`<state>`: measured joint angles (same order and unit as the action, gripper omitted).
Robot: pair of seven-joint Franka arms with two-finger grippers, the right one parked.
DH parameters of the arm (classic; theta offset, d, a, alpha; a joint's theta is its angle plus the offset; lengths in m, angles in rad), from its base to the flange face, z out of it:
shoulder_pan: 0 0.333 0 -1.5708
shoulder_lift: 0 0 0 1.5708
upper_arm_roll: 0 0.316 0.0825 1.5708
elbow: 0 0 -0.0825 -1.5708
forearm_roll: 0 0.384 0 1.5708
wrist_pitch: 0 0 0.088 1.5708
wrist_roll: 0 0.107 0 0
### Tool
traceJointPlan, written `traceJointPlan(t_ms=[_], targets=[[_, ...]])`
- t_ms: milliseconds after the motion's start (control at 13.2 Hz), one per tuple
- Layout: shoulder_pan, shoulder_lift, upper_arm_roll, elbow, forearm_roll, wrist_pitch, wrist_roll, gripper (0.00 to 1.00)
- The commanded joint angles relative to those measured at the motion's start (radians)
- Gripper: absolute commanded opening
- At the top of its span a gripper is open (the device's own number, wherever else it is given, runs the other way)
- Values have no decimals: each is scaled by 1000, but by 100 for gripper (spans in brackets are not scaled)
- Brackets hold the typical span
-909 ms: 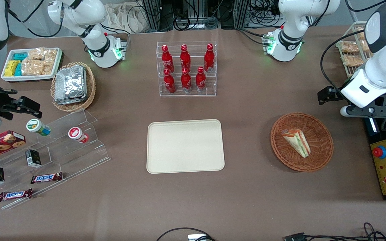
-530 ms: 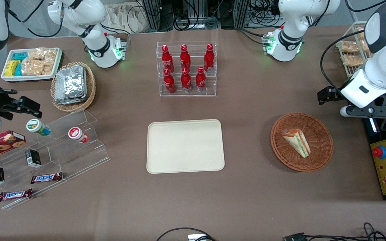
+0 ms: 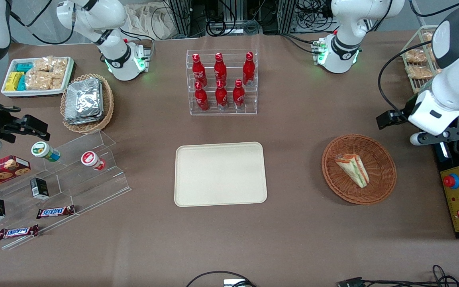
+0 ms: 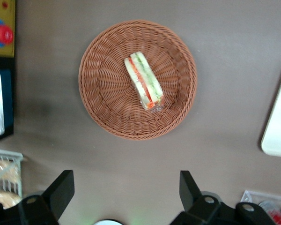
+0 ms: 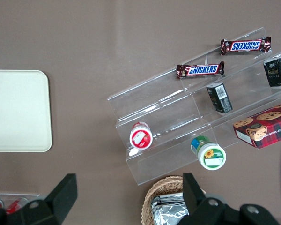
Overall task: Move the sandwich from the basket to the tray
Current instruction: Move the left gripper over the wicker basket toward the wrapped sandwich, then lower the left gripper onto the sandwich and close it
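My pincer (image 4: 124,192) hangs released above bare bench, just outside the basket (image 4: 178,51); sandwich (image 4: 144,79) long axis points roughly toward it.

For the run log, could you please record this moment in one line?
gripper: open, above table beside basket | sandwich: in basket | tray: bare

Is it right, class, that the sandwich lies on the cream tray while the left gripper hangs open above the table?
No. The sandwich lies in the reddish-brown basket, not on the tray, which holds nothing; the front view shows this. The rest stands: the left gripper hangs above the table, fingers apart, as the left wrist view shows.
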<state>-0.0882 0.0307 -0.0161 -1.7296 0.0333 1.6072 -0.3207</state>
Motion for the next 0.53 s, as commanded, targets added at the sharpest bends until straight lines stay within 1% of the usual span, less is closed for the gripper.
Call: traceJointPlan(t_ms=[0, 227, 455], targets=[[16, 59, 4, -1, -16, 2, -124, 95], [18, 167, 4, 2, -16, 31, -187, 94], [18, 270, 4, -7, -16, 112, -250, 94]])
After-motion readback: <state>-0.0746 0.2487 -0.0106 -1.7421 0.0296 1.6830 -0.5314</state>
